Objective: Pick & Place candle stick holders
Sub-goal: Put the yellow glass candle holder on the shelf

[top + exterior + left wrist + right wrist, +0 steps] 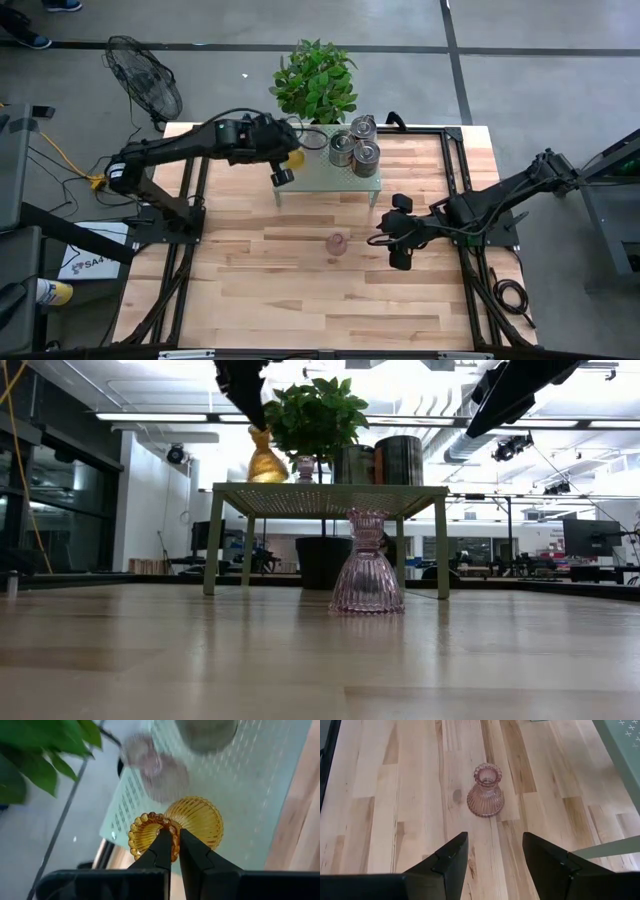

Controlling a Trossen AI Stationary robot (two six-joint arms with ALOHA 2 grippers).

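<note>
Reaching over the green shelf point(330, 178), the left gripper point(173, 836) pinched the amber holder's point(195, 820) rim between closed fingers, while the right gripper point(492, 851) hung with fingers apart short of the pink holder point(486, 791) standing on the table point(260, 280).

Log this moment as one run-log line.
left gripper: shut on amber holder, above green shelf | right gripper: open, facing pink holder on table

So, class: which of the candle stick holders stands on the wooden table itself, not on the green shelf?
The pale pink ribbed glass holder, alone on the bare wood before the open right gripper; every other holder is on or held above the green perforated shelf.
</note>
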